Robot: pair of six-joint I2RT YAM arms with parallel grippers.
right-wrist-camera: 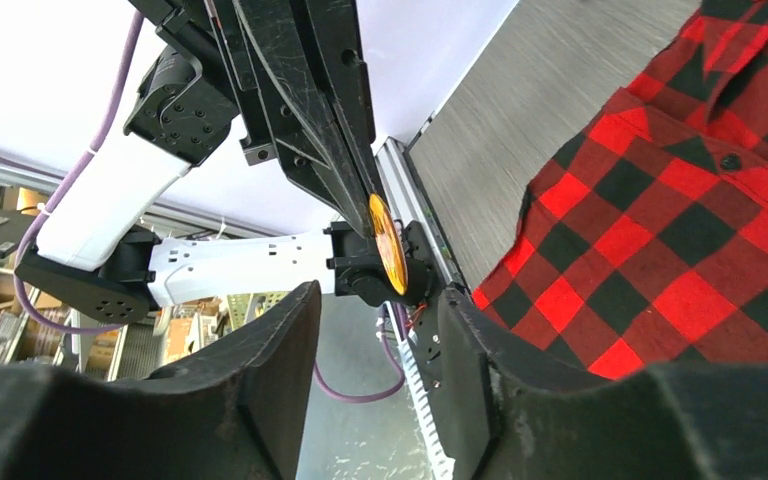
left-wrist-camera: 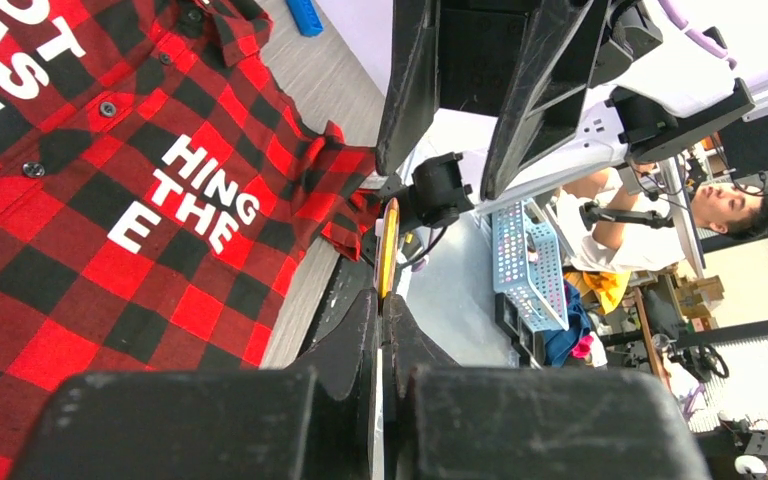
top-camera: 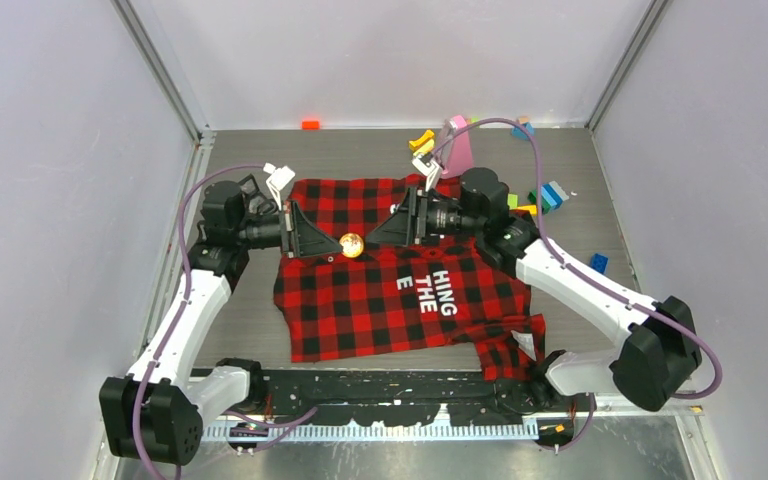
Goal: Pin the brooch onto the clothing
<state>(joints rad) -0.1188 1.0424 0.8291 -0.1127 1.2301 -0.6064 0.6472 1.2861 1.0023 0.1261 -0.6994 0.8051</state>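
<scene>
The red-and-black check shirt [top-camera: 400, 280] with white lettering lies flat on the table's middle; it also shows in the left wrist view [left-wrist-camera: 110, 200] and the right wrist view [right-wrist-camera: 680, 200]. My left gripper [top-camera: 332, 245] is shut on a round gold brooch [top-camera: 351, 244], holding it by its edge above the shirt's upper part. The brooch sticks out past the shut fingertips in the left wrist view [left-wrist-camera: 388, 248]. My right gripper [top-camera: 378, 236] is open, points at the left one, and stands just right of the brooch [right-wrist-camera: 386, 243] without touching it.
Loose toy blocks lie at the back right: a pink one [top-camera: 458, 145], a yellow one [top-camera: 421, 140], a striped group [top-camera: 550, 195], a blue one [top-camera: 598, 263]. An orange block [top-camera: 310, 124] sits by the back wall. Walls enclose the table.
</scene>
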